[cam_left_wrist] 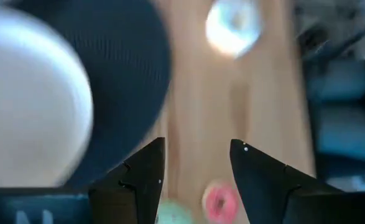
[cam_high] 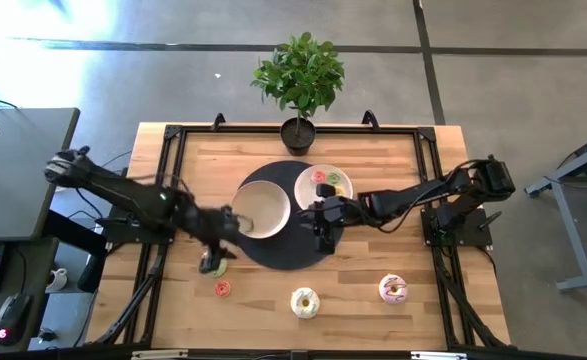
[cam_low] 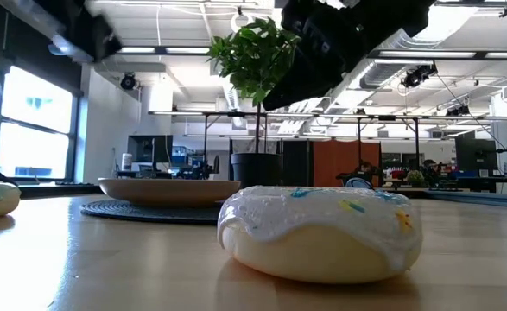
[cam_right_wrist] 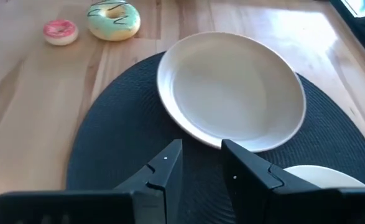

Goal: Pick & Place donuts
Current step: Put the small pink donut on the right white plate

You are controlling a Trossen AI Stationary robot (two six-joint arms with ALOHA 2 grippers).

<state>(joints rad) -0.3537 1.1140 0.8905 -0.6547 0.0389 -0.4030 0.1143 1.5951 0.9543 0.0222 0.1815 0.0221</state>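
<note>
**Over the mat: both grippers empty, donuts mostly on the bare wood**

Over the black mat [cam_high: 291, 250] in the middle of the table [cam_high: 373, 160], both arms reach in from their sides. Left gripper [cam_high: 225, 248] hangs above the mat's left edge, next to the big plate [cam_high: 263, 208]; fingers [cam_left_wrist: 138, 180] are spread apart with nothing between them. Right gripper [cam_high: 321, 238] is over the mat's right part, just below the small plate [cam_high: 324, 184]; its fingers [cam_right_wrist: 163, 171] have a narrow gap and hold nothing either.

Where the donuts are:
- green donut [cam_high: 214, 266] on the wood just off the mat's lower left, right under the left gripper
- pink mini [cam_high: 222, 289] just in front of it, close but whether they touch I can't tell
- cream donut [cam_high: 304, 302] near the front edge, middle
- pink/white donut [cam_high: 394, 290] to its right, well apart
- a few tiny ones [cam_high: 325, 180] sitting on the small plate

All of them lie flat, hole facing up. They're round rings, so no real long axis to speak of. From table level the cream one fills the foreground, icing side up with sprinkles.

Potted plant [cam_high: 300, 85] stands at the back edge. Big plate has nothing in it.
</note>
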